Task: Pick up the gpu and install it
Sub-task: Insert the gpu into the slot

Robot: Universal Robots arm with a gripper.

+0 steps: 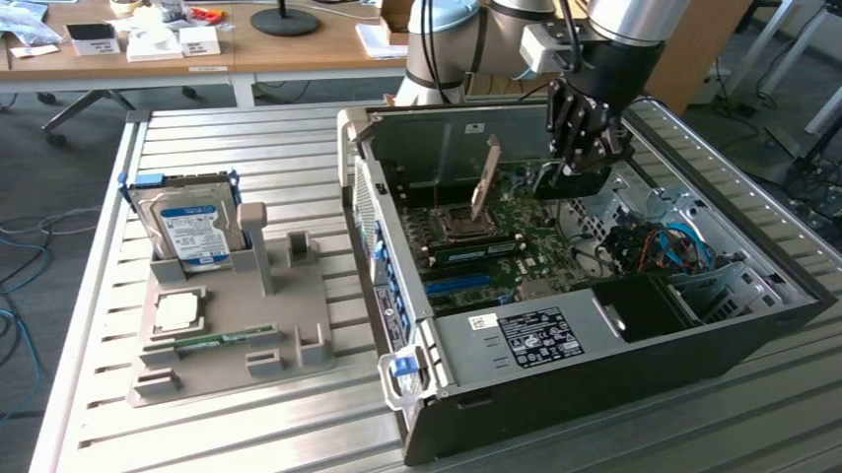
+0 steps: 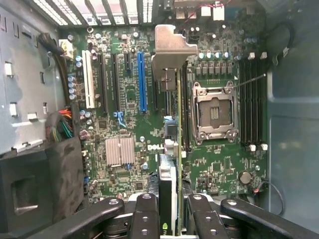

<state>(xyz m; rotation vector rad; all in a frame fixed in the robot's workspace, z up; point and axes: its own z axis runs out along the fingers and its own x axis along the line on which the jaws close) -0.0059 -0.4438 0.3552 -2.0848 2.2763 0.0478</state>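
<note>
Holding the gpu clamped edge-on between its jaws, the gripper hangs inside the open PC case. Pickup is done, but seating looks not yet done: the card appears to hover above the motherboard beneath the jaws, between the blue PCIe slot and the CPU socket. The card shows as a thin green edge, its silver end bracket out beyond the jaws.

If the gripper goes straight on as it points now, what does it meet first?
Likely the motherboard: the gpu in the gripper would touch it first, near the black slots beside the CPU socket. Depth unclear.
</note>
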